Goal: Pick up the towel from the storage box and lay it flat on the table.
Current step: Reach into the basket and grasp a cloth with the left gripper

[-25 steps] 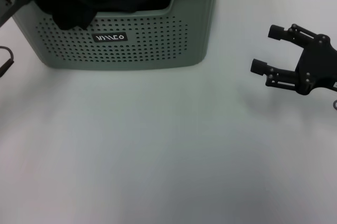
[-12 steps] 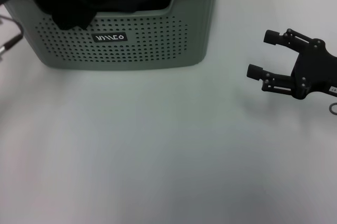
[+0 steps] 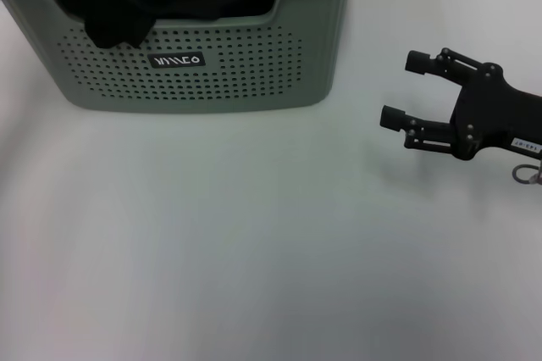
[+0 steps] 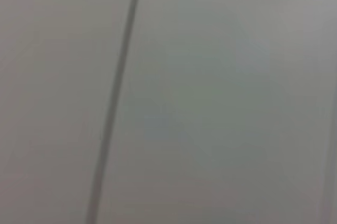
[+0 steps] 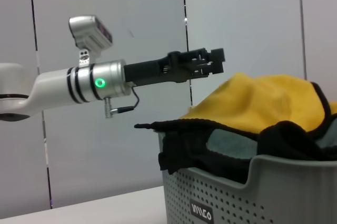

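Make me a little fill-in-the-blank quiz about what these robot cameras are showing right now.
1. The towel piled in the storage box is ____ in colour.
2. The right gripper hovers over the table with its fingers ____.
3. The left gripper is held ____ the storage box.

Missing words: yellow; open; above

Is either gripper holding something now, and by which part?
Nothing is held. The right gripper is open over the table; the left gripper hovers above the towel.
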Tool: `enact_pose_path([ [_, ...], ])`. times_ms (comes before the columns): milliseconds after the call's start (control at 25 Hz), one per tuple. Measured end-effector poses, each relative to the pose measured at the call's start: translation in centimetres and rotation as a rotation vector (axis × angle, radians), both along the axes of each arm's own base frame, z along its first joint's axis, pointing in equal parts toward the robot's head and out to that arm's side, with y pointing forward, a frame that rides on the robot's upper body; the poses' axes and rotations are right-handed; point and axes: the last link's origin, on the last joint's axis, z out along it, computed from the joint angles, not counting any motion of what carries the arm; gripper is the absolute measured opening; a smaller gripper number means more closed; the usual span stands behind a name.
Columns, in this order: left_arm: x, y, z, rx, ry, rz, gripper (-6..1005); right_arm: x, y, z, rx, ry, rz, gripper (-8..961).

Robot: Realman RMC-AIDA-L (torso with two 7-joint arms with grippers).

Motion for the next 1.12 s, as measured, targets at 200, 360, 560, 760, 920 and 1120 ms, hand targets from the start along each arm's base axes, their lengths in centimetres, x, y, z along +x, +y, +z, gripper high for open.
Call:
enact_pose_path([
  [200, -1.2, 0.9, 0.9, 0.119, 0.121, 0.061, 642, -0.2, 0.0, -0.2, -0.005, -0.002, 0.003, 872],
  [360, -1.9, 1.7, 1.2, 0.16, 0.166, 0.118, 640, -0.4, 0.2, -0.2, -0.005, 0.001, 0.011, 872],
  [560, -2.1, 2.4, 0.6, 0.161, 0.227, 0.127, 638, -0.4, 0.2, -0.1, -0.001, 0.003, 0.009, 872],
  [760, -1.6, 3.4, -0.6, 0.118, 0.251, 0.124, 635, -0.4, 0.4, 0.1, 0.008, 0.004, 0.006, 872],
  [920, -1.6, 3.9, -1.1, 0.096, 0.245, 0.14, 633, -0.4, 0.4, 0.1, 0.01, 0.002, 0.008, 871],
  [1120, -2.0, 3.7, -0.3, 0.129, 0.148, 0.161, 631, -0.3, 0.3, 0.1, 0.012, 0.002, 0.005, 871],
])
